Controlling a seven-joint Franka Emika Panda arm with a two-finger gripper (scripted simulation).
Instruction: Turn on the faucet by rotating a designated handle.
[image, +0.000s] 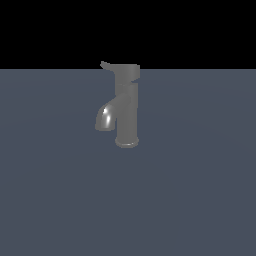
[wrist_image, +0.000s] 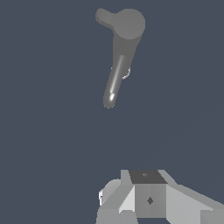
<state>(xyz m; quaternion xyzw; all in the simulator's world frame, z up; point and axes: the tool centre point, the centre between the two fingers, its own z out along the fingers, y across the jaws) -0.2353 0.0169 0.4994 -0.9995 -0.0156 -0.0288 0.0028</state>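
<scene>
The faucet (image: 128, 112) is a dark grey metal column on a flared round base, standing upright on the grey-blue floor. Its curved shiny spout (image: 105, 117) turns down toward the exterior view's left. The handle (image: 125, 70) caps the column, and its thin tip points to the exterior view's left. In the wrist view the handle (wrist_image: 128, 22) and spout (wrist_image: 114, 78) are seen from above, well ahead of my gripper (wrist_image: 141, 197). The gripper's fingers (wrist_image: 150, 192) sit together with no gap showing, hold nothing, and are clear of the faucet. The gripper is out of the exterior view.
A flat grey-blue floor (image: 200, 190) spreads around the faucet, with black background behind it. No other objects show.
</scene>
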